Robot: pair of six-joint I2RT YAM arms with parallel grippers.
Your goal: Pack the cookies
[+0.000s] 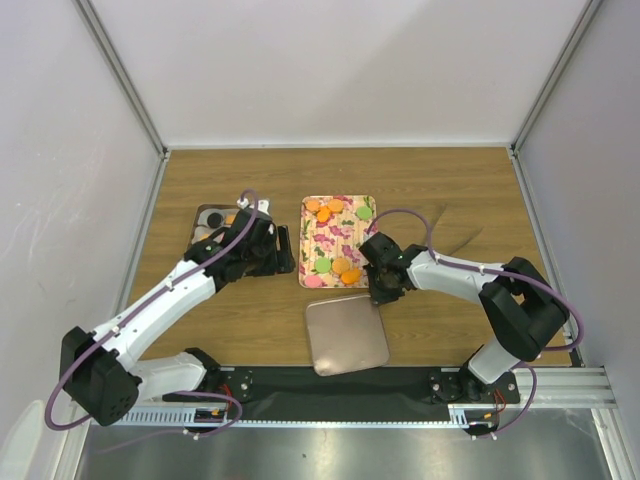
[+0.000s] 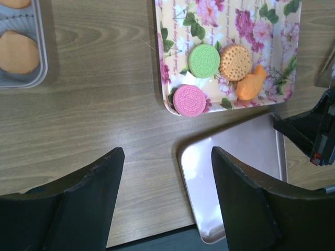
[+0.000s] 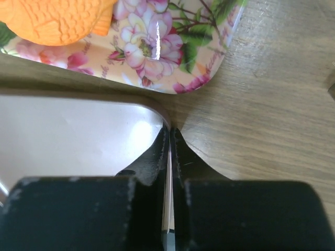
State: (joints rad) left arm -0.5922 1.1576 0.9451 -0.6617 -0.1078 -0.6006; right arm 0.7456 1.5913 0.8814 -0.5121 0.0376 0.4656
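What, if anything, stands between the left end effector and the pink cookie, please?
Nothing visible: only bare table lies between the open left end effector and the pink cookie at the tray corner. The metal lid sits off to one side.

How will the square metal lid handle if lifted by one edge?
Probably stiff: the lid looks like thin flat sheet metal. Likely light for its size. Its glossy face may slip or swing in the right pincer, which grips only its edge.

Bare wooden worktop (image 2: 99, 94) lies open between grey plastic container (image 2: 41, 31) and floral rectangular tray (image 2: 272, 47); shiny square metal lid (image 2: 235, 157) sits just beside the tray.
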